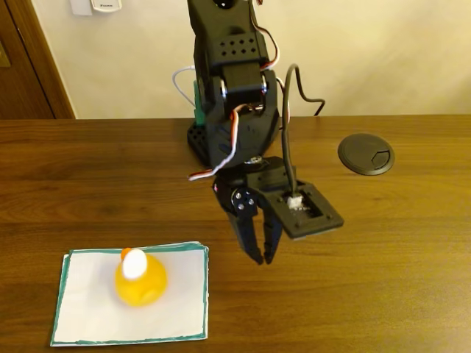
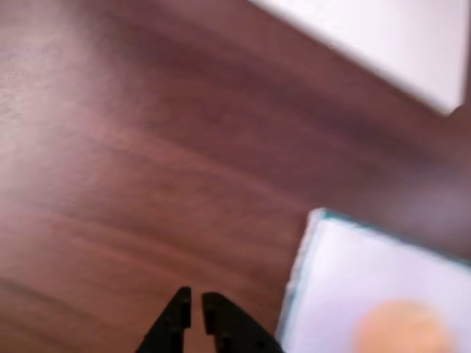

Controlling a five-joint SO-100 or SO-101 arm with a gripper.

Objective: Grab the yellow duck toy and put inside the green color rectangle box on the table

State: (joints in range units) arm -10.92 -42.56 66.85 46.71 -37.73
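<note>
The yellow duck toy (image 1: 140,278) with its white cap sits on the white paper sheet with the teal-green border (image 1: 88,316), at the lower left of the fixed view. In the wrist view the duck (image 2: 403,327) is a blurred orange-yellow patch on the sheet (image 2: 346,272) at the lower right. My black gripper (image 1: 262,258) hangs over the bare wooden table (image 1: 368,294), to the right of the sheet and apart from the duck. Its fingertips (image 2: 196,301) stand nearly together, shut on nothing.
A round black cable grommet (image 1: 366,154) sits in the table at the right rear. The arm's base (image 1: 202,140) stands at the back centre, with a wall behind it. A pale blurred surface (image 2: 390,37) crosses the top right of the wrist view.
</note>
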